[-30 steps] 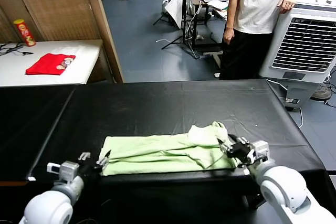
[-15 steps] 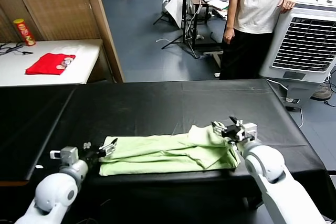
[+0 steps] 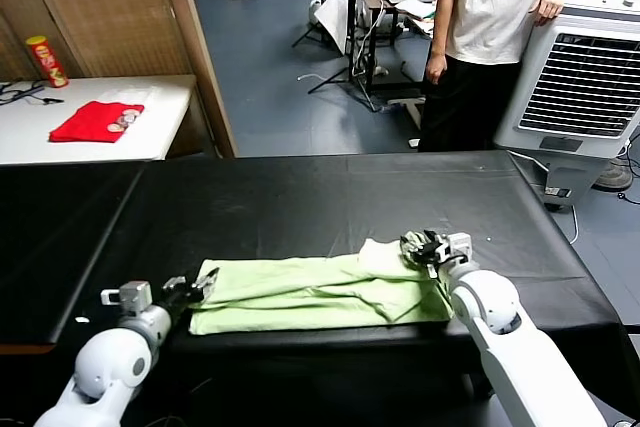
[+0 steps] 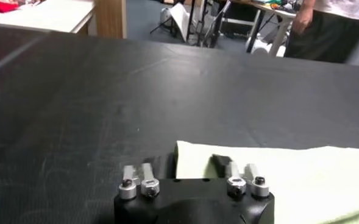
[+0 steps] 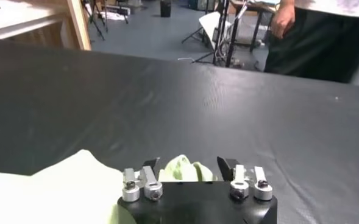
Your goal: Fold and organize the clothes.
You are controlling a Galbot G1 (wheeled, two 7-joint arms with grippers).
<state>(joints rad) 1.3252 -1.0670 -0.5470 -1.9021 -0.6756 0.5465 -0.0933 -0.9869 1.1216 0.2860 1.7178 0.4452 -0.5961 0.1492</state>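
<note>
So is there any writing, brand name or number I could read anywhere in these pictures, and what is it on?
None can be read.
Red and yellow can on the white side table: label too small to read.
Red cloth: pale print, blurred.
Green T-shirt, black table, white cooler: no writing visible.

Blue-grey floor [image 3: 280, 67], white side table [image 3: 90, 142], air cooler [image 3: 575, 87]

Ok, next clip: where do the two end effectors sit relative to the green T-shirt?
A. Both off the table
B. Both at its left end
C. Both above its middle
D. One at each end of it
D: in the head view the left end effector is at the green T-shirt's left end and the right end effector at its bunched right end.
</note>
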